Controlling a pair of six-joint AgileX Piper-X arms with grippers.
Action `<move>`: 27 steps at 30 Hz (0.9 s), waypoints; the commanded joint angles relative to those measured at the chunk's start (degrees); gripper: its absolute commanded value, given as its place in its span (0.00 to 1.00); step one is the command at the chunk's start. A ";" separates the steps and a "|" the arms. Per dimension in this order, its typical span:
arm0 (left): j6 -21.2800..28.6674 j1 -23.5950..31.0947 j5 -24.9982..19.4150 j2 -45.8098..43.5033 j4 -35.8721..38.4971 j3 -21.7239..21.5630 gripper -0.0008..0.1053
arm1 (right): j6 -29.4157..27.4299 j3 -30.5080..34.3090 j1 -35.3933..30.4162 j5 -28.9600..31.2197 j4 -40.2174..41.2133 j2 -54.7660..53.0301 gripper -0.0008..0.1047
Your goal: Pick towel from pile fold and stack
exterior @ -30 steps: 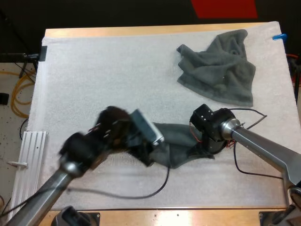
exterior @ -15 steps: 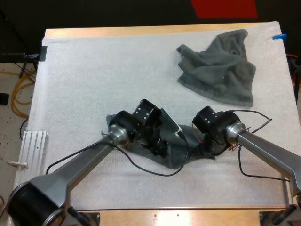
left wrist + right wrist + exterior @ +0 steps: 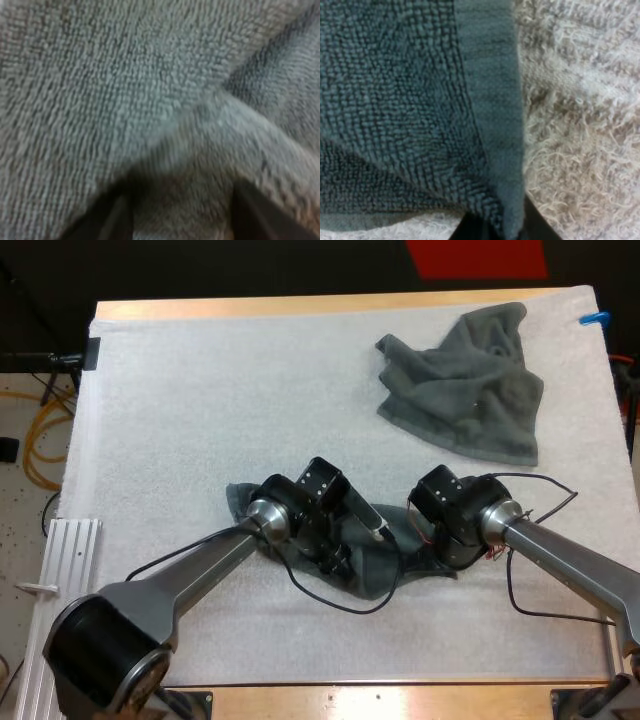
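White mat [image 3: 200, 400] covers the wooden table [image 3: 300, 307]; speckled floor [image 3: 20, 530] at left; yellow cables [image 3: 32, 450] there.

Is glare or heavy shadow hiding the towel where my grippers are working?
High view: even light, no glare on the white mat; only soft shadow beneath the left gripper on the near towel. Left wrist view: the towel's pile is evenly lit, darkening toward the gripper. Right wrist view: its hem is dark grey against the mat, shadowed only where the right gripper pinches it.
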 commanded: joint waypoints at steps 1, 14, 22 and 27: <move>-0.27 -0.15 0.26 0.52 0.55 -0.23 0.41 | 0.24 0.07 -0.17 -0.20 0.05 -0.54 0.01; -0.27 -0.15 0.37 3.05 2.97 -1.13 0.01 | 0.24 0.07 -0.17 -0.08 0.05 -0.54 0.01; -0.09 -0.15 0.33 -6.89 4.76 -1.24 0.01 | 0.24 0.07 -0.17 3.70 -1.88 -3.12 0.01; -1.38 0.00 0.33 -17.18 5.13 -1.24 0.01 | 0.24 0.07 -0.17 6.73 -2.00 -8.05 0.01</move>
